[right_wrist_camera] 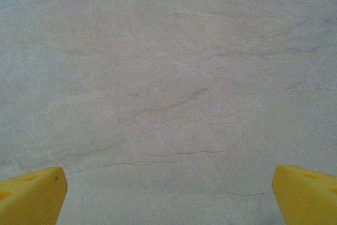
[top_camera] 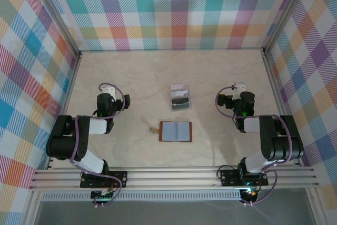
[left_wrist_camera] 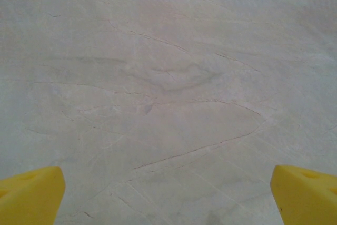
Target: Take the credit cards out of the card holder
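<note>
A reddish-brown item lies open and flat at the table's middle, grey-blue inside up, its strap tab (top_camera: pixel 154 129) pointing left. Just behind it stands the card holder, a clear tiered case with thin rectangles in it, dark grey and pale silvery-white, which look like the credit cards (top_camera: pixel 180 97). My left gripper (top_camera: pixel 109 97) rests well left of both, my right gripper (top_camera: pixel 240 98) well right of them. In the wrist views the left gripper (left_wrist_camera: pixel 168 198) and the right gripper (right_wrist_camera: pixel 168 198) stand open over bare table, yellow fingertips (left_wrist_camera: pixel 31 193) (right_wrist_camera: pixel 305 193) far apart.
The pale marbled table (top_camera: pixel 137 72) is walled by plaid panels (top_camera: pixel 168 9) at the back and on both sides. An aluminium rail (top_camera: pixel 174 176) carrying both arm bases runs along the near edge.
</note>
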You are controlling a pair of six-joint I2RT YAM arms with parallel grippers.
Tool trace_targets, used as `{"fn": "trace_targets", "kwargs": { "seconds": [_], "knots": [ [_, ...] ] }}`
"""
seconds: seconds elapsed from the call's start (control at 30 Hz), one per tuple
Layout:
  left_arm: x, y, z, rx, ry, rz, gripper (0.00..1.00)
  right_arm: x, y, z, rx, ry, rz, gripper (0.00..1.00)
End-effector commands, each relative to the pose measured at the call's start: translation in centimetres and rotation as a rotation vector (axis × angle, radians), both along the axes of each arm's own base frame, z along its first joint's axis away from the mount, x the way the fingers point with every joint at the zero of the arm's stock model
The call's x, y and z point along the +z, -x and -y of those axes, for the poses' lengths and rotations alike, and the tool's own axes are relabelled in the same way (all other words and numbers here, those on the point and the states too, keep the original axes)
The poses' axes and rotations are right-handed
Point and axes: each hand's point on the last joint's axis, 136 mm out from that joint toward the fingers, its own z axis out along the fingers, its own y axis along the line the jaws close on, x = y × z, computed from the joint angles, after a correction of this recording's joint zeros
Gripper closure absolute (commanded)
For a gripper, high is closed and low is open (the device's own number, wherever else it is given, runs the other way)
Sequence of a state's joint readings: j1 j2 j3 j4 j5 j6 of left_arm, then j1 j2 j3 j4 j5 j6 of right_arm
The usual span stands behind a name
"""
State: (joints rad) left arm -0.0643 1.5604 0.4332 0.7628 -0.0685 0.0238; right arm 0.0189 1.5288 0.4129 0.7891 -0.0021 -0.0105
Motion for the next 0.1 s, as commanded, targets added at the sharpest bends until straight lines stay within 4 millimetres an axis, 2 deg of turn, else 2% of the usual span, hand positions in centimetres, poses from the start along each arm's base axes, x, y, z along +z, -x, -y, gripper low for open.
{"fn": "trace_targets", "kwargs": {
  "seconds": [0.0, 0.07],
  "knots": [
    [0.32, -0.06, 0.23, -0.012, -0.012, 0.023, 0.00, 0.65, -0.26, -0.08, 0.009, -0.019, 0.033, 0.00],
    [0.35, 0.02, 0.18, -0.011, -0.013, 0.026, 0.00, 0.80, 0.09, -0.23, 0.017, -0.019, 0.052, 0.00]
  ]
}}
